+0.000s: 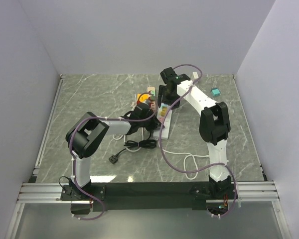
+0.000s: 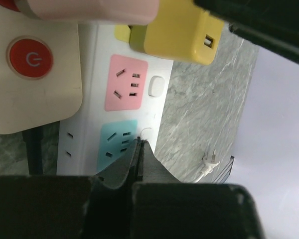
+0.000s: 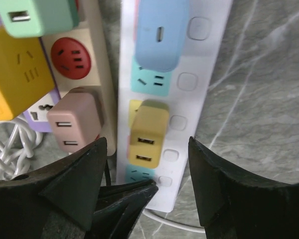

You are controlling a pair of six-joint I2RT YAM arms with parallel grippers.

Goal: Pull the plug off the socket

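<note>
Clearly the pull has not begun: the yellow plug [image 3: 148, 132] sits seated in the white power strip [image 3: 202, 64], between the open fingers of the right gripper [image 3: 147, 145], which do not touch it. The left gripper [image 2: 139, 154], closed, seems to rest on the strip's end; closing on the plug and pulling it out remain.

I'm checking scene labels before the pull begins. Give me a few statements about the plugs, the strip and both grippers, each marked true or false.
1. The yellow two-port plug sits in the long white plastic power strip. True.
2. The right gripper has its jaws clamped shut on nothing. False: they stand apart, one on either side of the yellow plug, with a gap on each side.
3. The left gripper is shut, its tip over the white strip by the teal socket. True.
4. The pink socket on the white strip holds a plug. False: it is empty.
</note>
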